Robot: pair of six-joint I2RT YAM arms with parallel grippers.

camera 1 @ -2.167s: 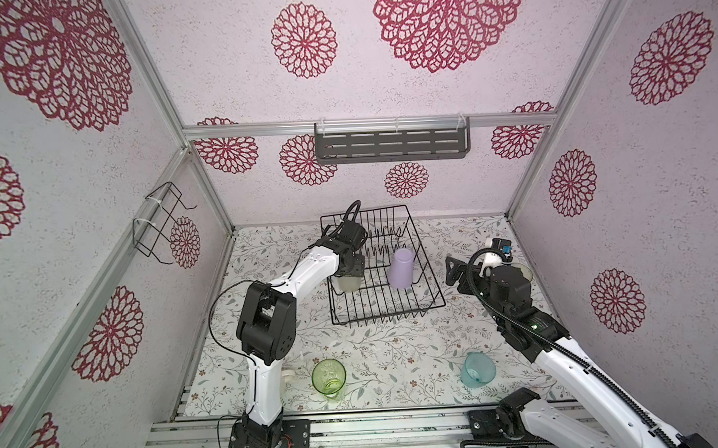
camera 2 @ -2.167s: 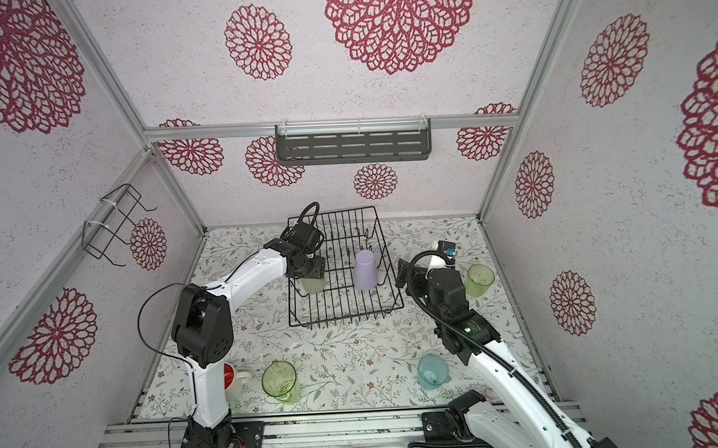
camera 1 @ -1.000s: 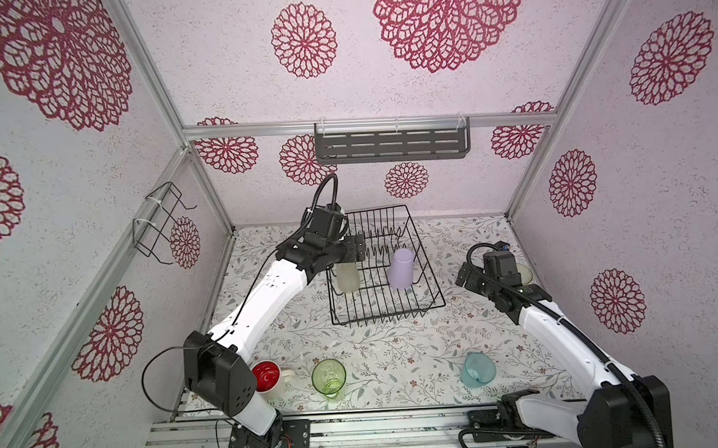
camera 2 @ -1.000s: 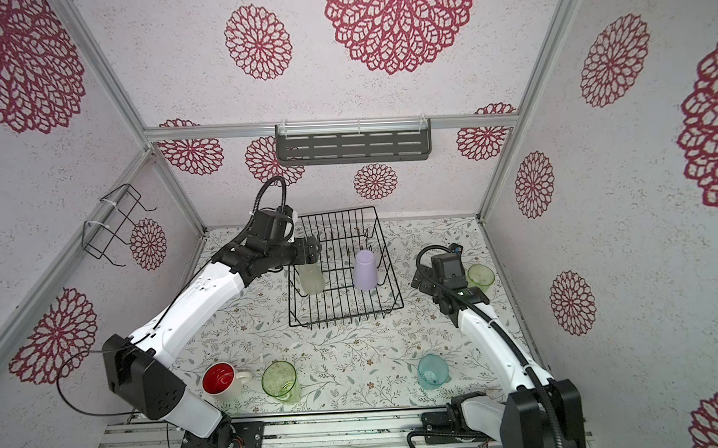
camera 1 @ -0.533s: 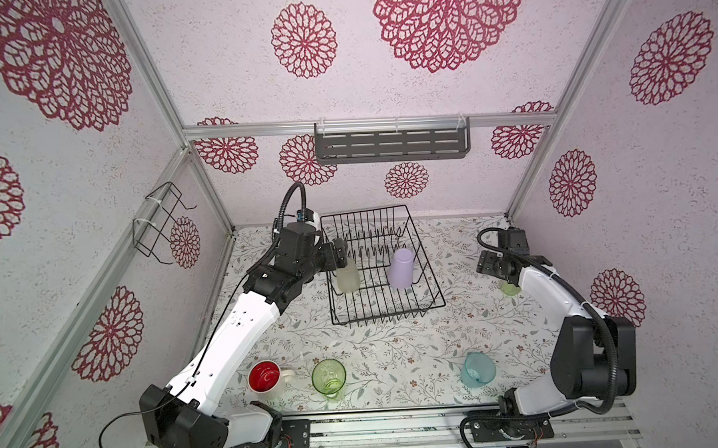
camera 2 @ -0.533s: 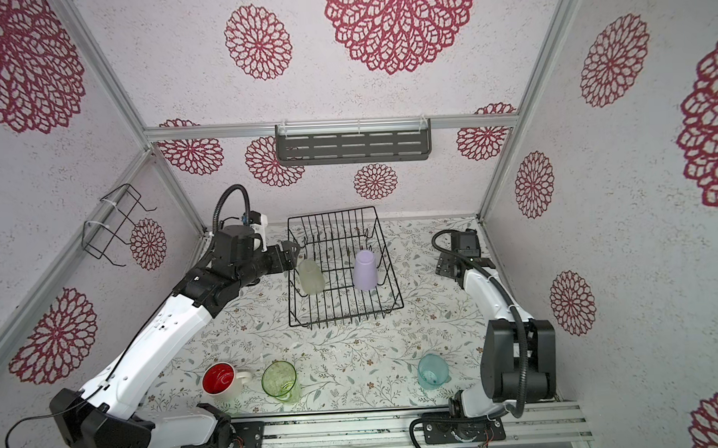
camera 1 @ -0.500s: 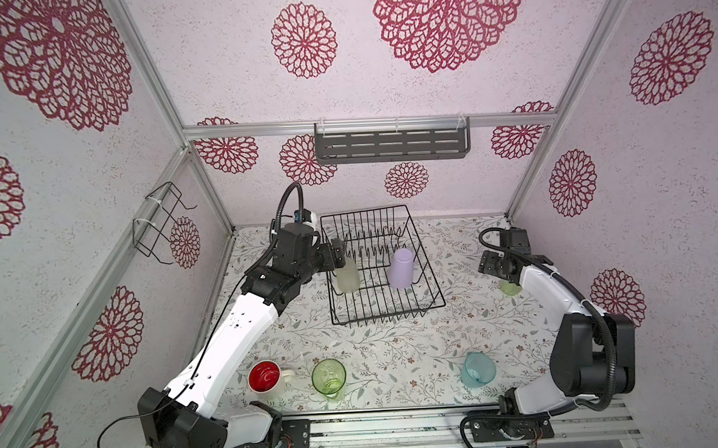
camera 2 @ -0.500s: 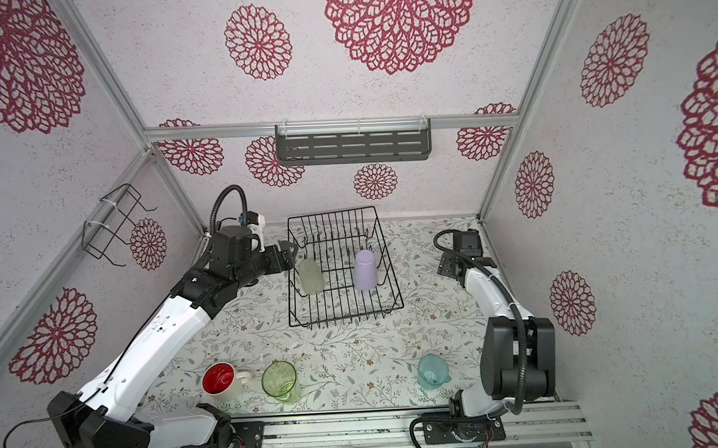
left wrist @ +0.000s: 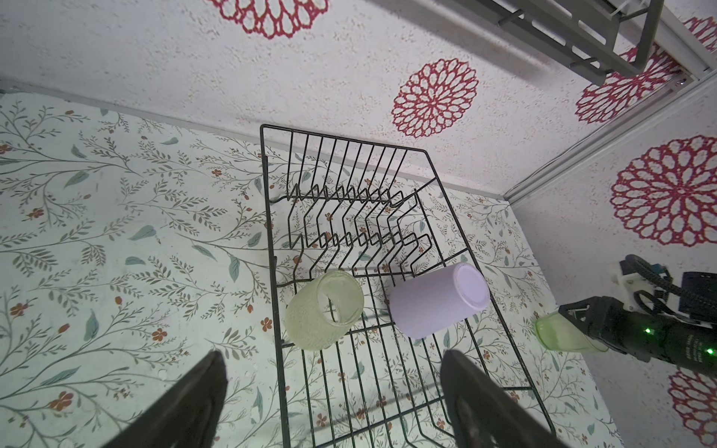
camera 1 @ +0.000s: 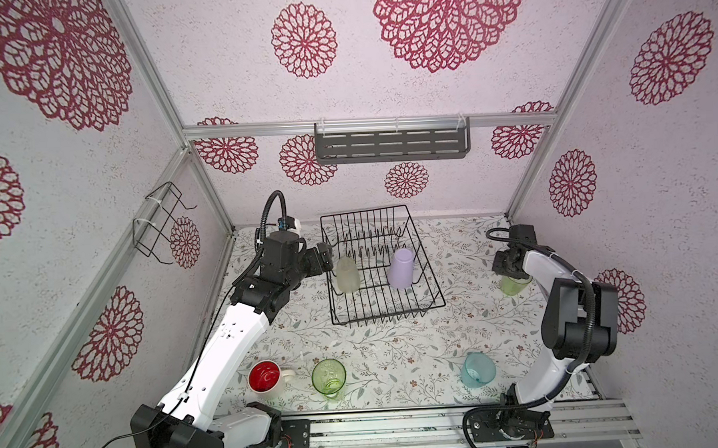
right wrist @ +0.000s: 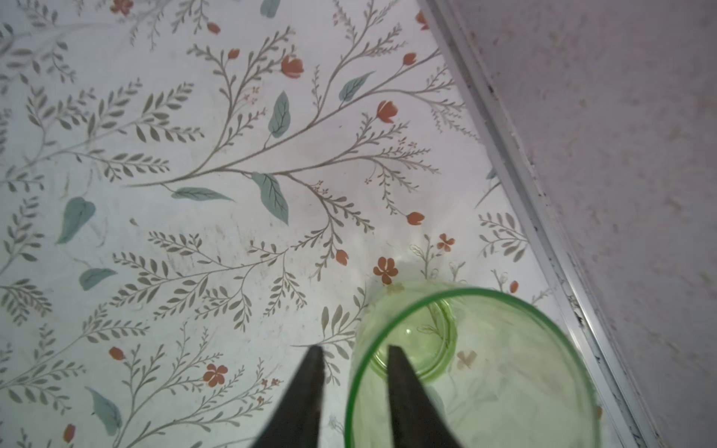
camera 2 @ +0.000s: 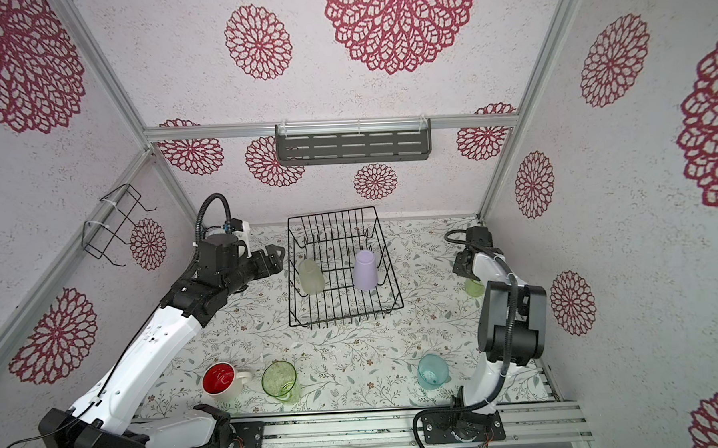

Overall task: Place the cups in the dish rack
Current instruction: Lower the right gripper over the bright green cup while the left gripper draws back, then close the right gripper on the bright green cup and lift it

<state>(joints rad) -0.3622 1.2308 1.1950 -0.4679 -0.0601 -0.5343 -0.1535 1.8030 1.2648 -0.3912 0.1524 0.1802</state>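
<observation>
The floral table point(camera 1: 395, 340) carries the rack point(left wrist: 341, 137) near the middle of its back edge. The left gripper point(camera 1: 327, 257) hovers just outside the rack's left rim, its fingers spread wide and holding nothing. Near the table's right edge, toward the back, the right gripper point(right wrist: 353, 349) is lowered onto the green tumbler point(camera 1: 514, 285). One finger is inside the mouth and one outside, with only a narrow gap across the wall, and I cannot tell whether they actually pinch it. In the rack's front half the lilac tumbler point(camera 1: 401, 269) stands base up on the right, and the frosted tumbler point(camera 1: 347, 275) sits against the left side. Along the table's front edge stand the mug point(camera 1: 266, 376) and green glass point(camera 1: 328, 376) toward the left corner and the teal cup point(camera 1: 476, 369) toward the right.
</observation>
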